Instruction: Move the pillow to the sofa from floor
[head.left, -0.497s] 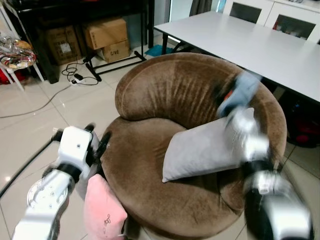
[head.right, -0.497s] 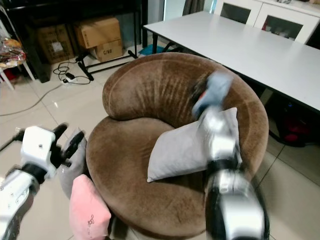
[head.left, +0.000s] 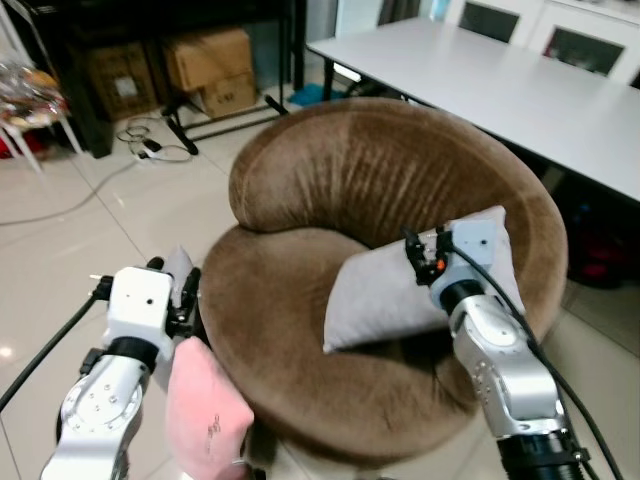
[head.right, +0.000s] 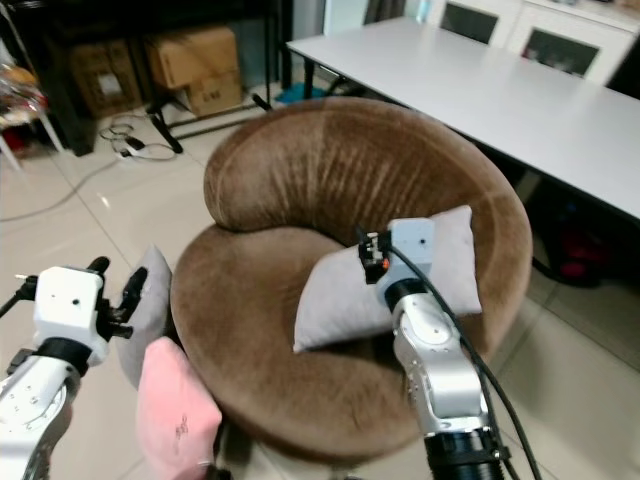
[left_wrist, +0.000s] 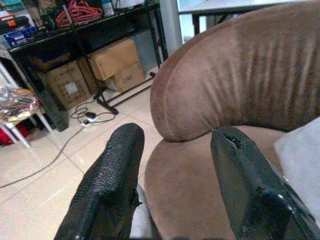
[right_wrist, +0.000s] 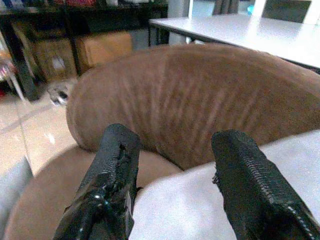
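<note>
Fingers (right_wrist: 115, 165) of my right gripper (right_wrist: 172, 165) are apart over the gray pillow (head.left: 400, 290) on the sofa (head.left: 300, 300) seat, my left gripper (left_wrist: 172, 165) is open too, and I think a soft, light pillow grabs best by a corner.

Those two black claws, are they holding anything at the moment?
Nothing. The right gripper is open over the grey pillow; the left gripper is open beside the sofa.

Grey pillow (head.left: 400, 290) on brown sofa (head.left: 330, 190); pink, perhaps grey cushions on floor (head.left: 60, 240).

Grey pillow (head.left: 385, 295) on brown sofa (head.left: 300, 330); pink pillow (head.left: 205, 420) on floor
</note>
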